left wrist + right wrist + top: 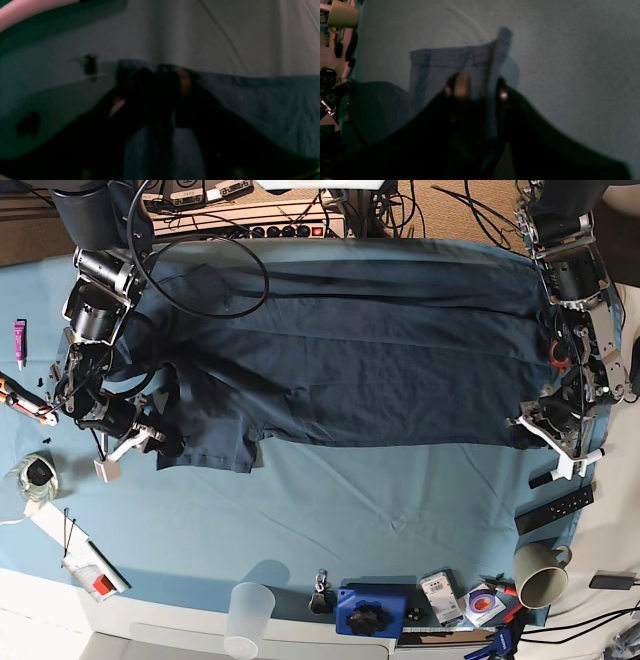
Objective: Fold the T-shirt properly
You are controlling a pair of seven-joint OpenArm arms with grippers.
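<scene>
Both claws at the ends of the T-shirt's near edge

The T-shirt (350, 360) lies spread across the far half of the table cloth (380, 510), its long axis running side to side. The right gripper (160, 442) pinches the sleeve hem, cloth visible between its jaws; the left gripper (527, 432) sits at the opposite end, jaws narrow around the shirt's edge, though blur leaves the hold uncertain. Any fold likely carries this edge away from the cup (250, 610).

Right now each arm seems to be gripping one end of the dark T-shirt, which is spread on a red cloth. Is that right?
Not quite: the cloth is teal-blue, not red, as the base view shows. The rest holds: the T-shirt lies spread across it, with the left gripper at one end and the right gripper at the sleeve end, each pinching fabric.
</scene>
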